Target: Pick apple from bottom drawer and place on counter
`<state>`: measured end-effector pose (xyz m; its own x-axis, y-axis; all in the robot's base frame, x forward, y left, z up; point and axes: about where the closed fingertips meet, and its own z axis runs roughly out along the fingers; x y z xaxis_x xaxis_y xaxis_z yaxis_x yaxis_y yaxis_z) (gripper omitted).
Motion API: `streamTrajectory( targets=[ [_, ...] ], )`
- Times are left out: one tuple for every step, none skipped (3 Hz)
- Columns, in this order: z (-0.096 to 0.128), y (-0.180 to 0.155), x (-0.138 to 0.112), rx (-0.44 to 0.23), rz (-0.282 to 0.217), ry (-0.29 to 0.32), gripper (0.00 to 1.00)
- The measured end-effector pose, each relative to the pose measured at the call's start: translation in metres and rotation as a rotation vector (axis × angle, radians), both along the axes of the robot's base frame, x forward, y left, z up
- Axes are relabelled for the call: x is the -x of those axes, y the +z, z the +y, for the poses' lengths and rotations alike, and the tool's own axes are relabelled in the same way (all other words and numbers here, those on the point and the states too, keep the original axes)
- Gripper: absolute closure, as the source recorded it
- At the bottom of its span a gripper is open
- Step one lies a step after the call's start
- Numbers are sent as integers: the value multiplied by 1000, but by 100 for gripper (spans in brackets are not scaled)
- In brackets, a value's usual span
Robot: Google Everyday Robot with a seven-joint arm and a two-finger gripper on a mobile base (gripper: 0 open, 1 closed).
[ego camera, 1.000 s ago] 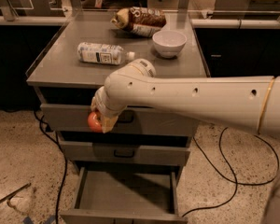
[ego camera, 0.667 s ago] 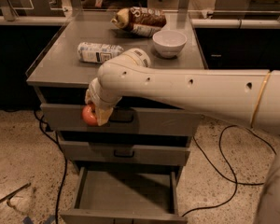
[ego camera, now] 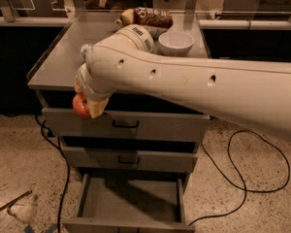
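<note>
Change: since a second ago the arm has swung up and to the left, lifting the apple from in front of the top drawer's face to just under the front edge of the surface.
Gripper: the gripper hangs at the end of the thick white arm, by the cabinet's front left corner, with its pale fingers clamped on the apple.
Apple: red-orange and held in the air, in front of the dark gap between the surface and the top drawer. It touches neither.
Surface: flat grey metal top. A white bowl stands toward the back right and a brown snack bag lies behind it. The arm crosses in front and hides the middle.
Drawers: the top drawer and the middle drawer are pushed in, each with a black handle. The bottom drawer is pulled out, showing a plain grey inside.
Floor: speckled, with a black cable looping on the right and another cable running down the left side of the cabinet.
</note>
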<state>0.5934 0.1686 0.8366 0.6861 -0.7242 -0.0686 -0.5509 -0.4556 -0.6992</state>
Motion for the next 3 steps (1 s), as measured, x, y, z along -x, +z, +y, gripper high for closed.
streamTrajectory(
  targets=[
    [0, 0, 0, 0, 0, 0, 100],
    [1, 15, -13, 12, -21, 18, 100],
    [5, 41, -53, 22, -47, 51, 100]
  ],
)
